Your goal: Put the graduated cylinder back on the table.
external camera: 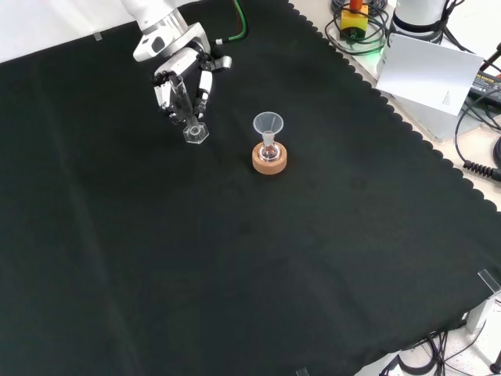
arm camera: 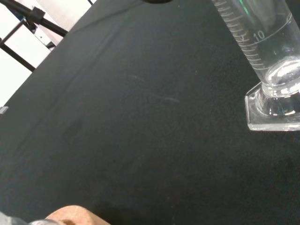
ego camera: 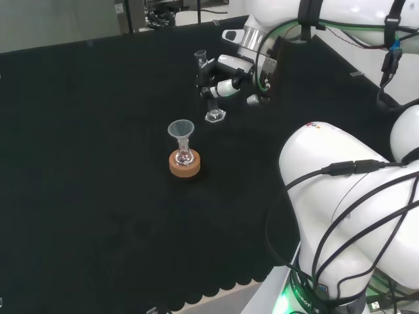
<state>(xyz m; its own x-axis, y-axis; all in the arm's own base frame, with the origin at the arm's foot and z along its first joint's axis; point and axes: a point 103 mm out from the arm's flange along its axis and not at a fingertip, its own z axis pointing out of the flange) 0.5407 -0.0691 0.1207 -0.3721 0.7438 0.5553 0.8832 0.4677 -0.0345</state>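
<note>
Tilted, with its hexagonal foot in the air, the graduated cylinder (ego camera: 211, 98) is being held above the black tabletop (ego camera: 98, 163) in the upper middle of the head view, and the robot hand (ego camera: 219, 75) is curling its fingers around the clear tube above the foot. In the front view the robot hand (external camera: 184, 82) is reaching down from the upper left of the frame, with the graduated cylinder (external camera: 194, 129) and its foot showing just below the fingers. Sitting near it, lower and to the left in the head view, a clear funnel (ego camera: 181, 134) is resting in a small flask on a cork ring (ego camera: 184, 165); in the front view the funnel (external camera: 268, 127) and cork ring (external camera: 269, 160) are lying to the right of the cylinder, apart from it. Nothing is lying between the two pieces. In the wrist view the graduated cylinder (arm camera: 267, 61) is showing printed graduation marks and the figure 10 on its wall, with its foot held above the cloth.
</note>
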